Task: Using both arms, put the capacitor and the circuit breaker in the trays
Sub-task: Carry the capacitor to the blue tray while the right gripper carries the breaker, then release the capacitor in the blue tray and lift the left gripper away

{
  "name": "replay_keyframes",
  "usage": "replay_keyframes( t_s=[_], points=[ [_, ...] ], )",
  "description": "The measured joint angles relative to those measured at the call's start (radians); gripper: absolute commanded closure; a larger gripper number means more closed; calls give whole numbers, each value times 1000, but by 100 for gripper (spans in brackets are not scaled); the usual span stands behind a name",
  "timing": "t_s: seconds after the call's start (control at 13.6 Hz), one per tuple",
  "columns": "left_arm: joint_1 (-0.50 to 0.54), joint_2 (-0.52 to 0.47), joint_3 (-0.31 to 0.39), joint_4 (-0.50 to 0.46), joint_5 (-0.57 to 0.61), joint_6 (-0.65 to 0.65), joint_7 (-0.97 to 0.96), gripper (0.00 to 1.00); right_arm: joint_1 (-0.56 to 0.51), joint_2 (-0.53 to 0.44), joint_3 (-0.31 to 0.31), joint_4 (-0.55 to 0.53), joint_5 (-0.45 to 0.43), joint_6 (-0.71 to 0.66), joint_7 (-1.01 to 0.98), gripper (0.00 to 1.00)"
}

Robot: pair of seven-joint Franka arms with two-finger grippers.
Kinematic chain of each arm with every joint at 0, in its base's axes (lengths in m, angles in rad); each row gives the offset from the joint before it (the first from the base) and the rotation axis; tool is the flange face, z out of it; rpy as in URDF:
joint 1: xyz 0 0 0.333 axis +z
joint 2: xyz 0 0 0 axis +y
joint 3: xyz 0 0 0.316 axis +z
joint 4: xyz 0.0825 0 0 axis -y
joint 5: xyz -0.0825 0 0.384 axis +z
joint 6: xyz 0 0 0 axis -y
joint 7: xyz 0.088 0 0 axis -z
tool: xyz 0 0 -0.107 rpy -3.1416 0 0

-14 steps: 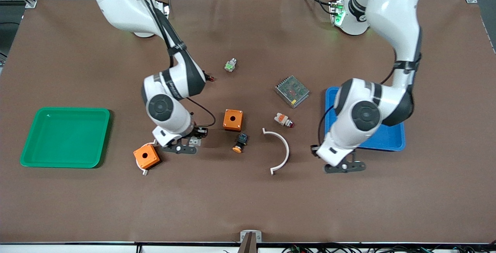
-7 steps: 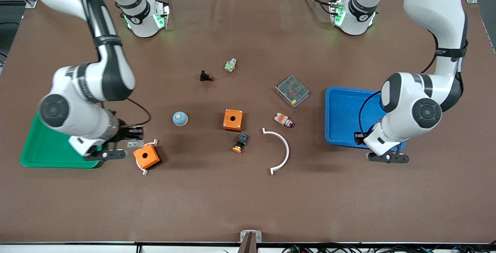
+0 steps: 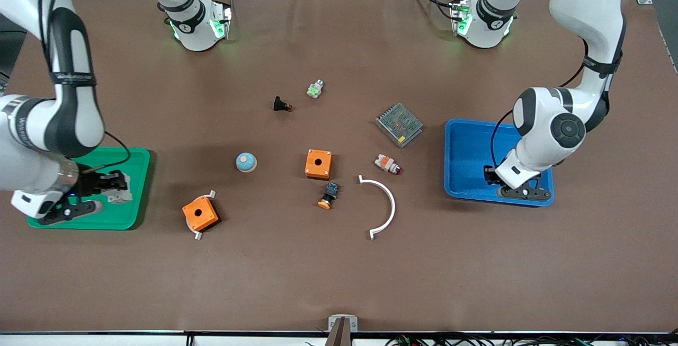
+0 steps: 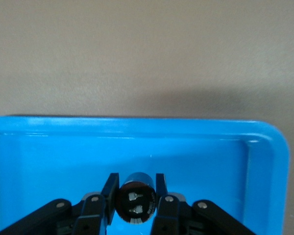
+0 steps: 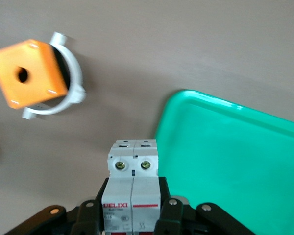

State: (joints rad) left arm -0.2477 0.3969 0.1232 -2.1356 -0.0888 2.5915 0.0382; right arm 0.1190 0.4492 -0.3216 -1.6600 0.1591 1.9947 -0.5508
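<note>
The right gripper (image 3: pixel 103 191) hangs over the green tray (image 3: pixel 132 219) at the right arm's end of the table, its jaws clamped on the circuit breaker (image 5: pixel 133 188), a white-grey block. An orange box (image 5: pixel 28 73) sits on the brown table (image 3: pixel 339 272) just beside that tray. At the left arm's end, the left gripper (image 4: pixel 134 196) is over the blue tray (image 4: pixel 264 161), jaws closed narrow around the capacitor (image 4: pixel 134 203), a small black cylinder held above the tray floor.
</note>
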Motion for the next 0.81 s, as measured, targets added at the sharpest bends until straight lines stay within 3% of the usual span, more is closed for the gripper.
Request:
replay_keyframes(
  t_s=[0.07,0.15,0.22,0.37,0.52,0.66,0.81],
  points=[
    [0,0,0,-33,0,41,0,93,-28,2,0,-20,0,34,-49,98],
    [0,0,0,-53,0,61,0,81,-50,4,1,-45,0,73,-89,98],
    [0,0,0,-62,0,69,5,58,-67,6,1,-74,0,113,-127,98],
    [0,-1,0,-65,0,72,33,30,-91,15,1,-116,0,164,-178,98],
    [0,-4,0,-63,0,77,42,20,-106,32,1,-123,0,180,-213,98],
    [0,-11,0,-49,0,82,42,0,-129,50,1,-126,0,196,-257,98],
    [0,-28,-1,-18,0,84,42,0,-148,64,1,-128,0,203,-282,98]
  ],
)
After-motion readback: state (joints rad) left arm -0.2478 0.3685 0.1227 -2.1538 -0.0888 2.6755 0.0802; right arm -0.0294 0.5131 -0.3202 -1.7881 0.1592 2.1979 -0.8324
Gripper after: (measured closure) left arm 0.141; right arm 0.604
